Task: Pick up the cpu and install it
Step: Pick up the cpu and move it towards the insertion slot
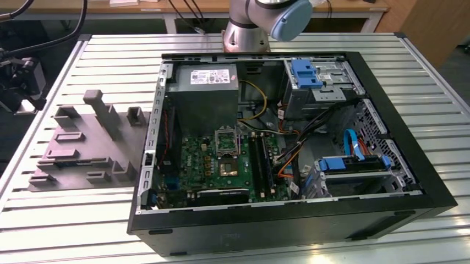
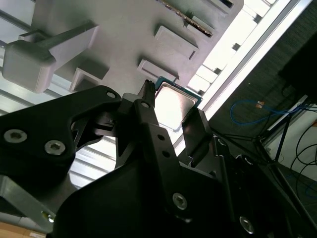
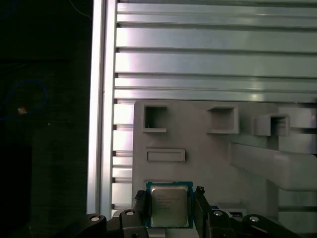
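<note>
- Ribbed silver aluminium table [image 1: 66,220], with a wooden workbench [image 1: 198,6] behind it.
- On the exterior view's left, a grey moulded plastic fixture tray [image 1: 81,148].
- To its right, an open black metal computer case [image 1: 294,220] holding a green motherboard [image 1: 198,165].
- In the first wrist view, the black two-fingered gripper [image 3: 170,194] pinches the small silvery square cpu [image 3: 169,210] over the tray.

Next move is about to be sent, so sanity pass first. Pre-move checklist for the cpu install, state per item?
1. cpu gripped by the tool: ok, fingers on two opposite edges in both wrist views.
2. cpu square in the tool: ok.
3. Socket empty: ok, dark centre.
4. Socket frame open: cannot tell.
5. Cables clear of the socket: cannot tell.
6. cpu corner mark matched to socket: cannot tell.
</note>
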`<action>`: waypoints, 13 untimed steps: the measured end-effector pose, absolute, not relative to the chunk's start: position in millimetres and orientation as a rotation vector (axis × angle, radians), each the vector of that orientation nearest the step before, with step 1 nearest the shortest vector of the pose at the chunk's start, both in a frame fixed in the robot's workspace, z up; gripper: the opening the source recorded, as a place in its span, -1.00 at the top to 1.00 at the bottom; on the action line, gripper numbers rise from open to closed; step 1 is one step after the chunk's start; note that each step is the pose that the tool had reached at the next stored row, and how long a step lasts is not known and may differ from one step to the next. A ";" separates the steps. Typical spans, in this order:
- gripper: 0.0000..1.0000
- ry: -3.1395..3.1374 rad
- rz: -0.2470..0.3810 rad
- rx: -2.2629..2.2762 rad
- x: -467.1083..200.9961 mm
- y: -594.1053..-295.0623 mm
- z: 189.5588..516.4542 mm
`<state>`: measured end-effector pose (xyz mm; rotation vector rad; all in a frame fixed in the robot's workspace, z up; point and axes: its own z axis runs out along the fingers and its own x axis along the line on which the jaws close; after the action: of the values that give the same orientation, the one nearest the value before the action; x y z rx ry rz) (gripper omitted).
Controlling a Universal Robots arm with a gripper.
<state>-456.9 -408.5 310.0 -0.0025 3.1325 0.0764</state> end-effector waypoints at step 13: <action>0.06 3.132 0.076 -0.003 -456.9 -408.5 323.0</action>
<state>-456.9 -408.5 323.0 -0.0026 3.1325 0.0765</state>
